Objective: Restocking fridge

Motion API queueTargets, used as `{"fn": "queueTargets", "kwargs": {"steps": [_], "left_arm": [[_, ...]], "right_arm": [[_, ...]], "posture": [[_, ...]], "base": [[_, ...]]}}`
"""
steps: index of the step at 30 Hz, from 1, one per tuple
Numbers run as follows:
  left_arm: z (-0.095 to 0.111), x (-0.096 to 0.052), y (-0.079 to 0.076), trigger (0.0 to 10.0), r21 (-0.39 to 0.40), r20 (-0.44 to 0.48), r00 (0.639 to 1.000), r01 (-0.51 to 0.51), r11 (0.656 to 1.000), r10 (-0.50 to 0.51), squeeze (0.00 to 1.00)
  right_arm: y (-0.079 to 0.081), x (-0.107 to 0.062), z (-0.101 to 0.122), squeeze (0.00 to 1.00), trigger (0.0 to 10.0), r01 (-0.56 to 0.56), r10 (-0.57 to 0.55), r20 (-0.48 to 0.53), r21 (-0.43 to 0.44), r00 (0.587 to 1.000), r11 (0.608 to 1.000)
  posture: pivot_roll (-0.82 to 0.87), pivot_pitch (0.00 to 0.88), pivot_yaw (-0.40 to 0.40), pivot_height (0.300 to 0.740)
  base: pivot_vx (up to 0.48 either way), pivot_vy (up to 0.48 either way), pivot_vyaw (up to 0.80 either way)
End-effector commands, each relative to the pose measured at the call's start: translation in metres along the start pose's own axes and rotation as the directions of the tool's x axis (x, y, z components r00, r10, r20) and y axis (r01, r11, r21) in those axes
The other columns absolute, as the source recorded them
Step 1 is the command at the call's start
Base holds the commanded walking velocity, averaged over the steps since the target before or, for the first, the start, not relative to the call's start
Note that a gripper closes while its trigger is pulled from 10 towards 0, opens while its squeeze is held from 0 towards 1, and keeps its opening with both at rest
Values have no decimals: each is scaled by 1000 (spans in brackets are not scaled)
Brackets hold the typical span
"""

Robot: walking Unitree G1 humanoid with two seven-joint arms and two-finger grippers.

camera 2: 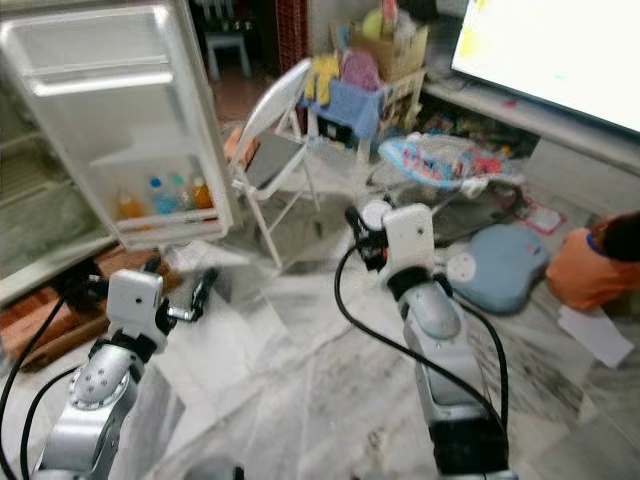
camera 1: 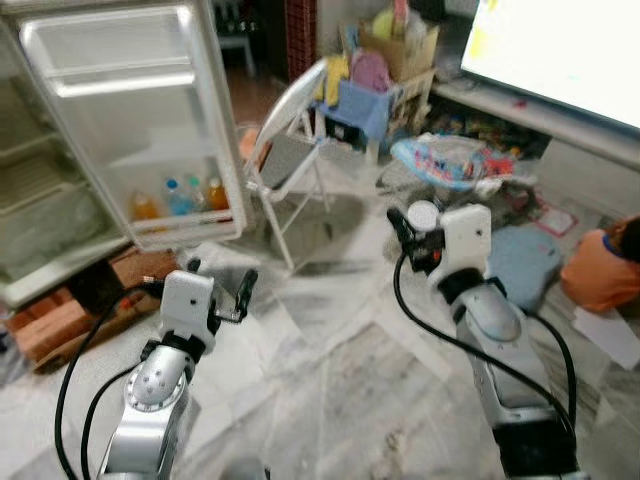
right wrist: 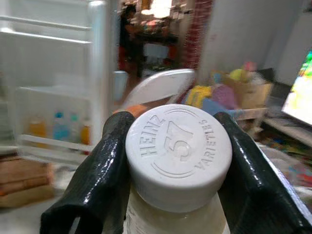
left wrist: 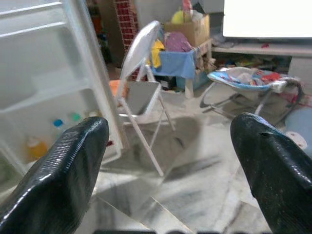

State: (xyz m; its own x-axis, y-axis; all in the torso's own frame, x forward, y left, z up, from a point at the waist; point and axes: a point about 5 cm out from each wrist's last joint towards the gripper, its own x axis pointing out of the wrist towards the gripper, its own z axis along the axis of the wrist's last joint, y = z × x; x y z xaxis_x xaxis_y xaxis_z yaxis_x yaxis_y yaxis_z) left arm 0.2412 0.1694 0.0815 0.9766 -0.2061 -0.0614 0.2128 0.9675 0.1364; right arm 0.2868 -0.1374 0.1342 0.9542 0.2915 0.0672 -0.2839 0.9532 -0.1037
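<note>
while the fridge door stands open at ten o'clock, the right gripper pinches a heinz bottle upright below its cap, ready for shelving. the left gripper is spread and empty, free to steady the door.

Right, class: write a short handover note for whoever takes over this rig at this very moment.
Right gripper: shut on a white-capped Heinz bottle, held up in front of the robot.
Left gripper: open, holding nothing, held low towards the fridge.
Fridge door: open at front left; four bottles stand in its lower shelf.
Done: bottle picked up.
Left: probably go to the fridge and set the bottle in. A folding chair stands just beside the door.
</note>
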Motion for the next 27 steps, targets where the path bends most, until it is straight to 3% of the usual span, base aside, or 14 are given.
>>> {"fn": "queueTargets", "kwargs": {"steps": [1, 27], "left_arm": [[0, -1, 6, 10000, 8, -11, 1000, -19, 1000, 19, 0], [6, 3, 18, 10000, 79, 28, 994, -109, 991, 107, 0]], "right_arm": [[9, 6, 15, 0, 10000, -39, 39, 68, -6, 997, 999], [15, 15, 24, 0, 10000, -97, 96, 108, 2, 989, 995]], "posture": [[93, 0, -31, 740], [98, 0, -34, 740]], "base": [[244, 416, 0], [293, 378, 0]]}}
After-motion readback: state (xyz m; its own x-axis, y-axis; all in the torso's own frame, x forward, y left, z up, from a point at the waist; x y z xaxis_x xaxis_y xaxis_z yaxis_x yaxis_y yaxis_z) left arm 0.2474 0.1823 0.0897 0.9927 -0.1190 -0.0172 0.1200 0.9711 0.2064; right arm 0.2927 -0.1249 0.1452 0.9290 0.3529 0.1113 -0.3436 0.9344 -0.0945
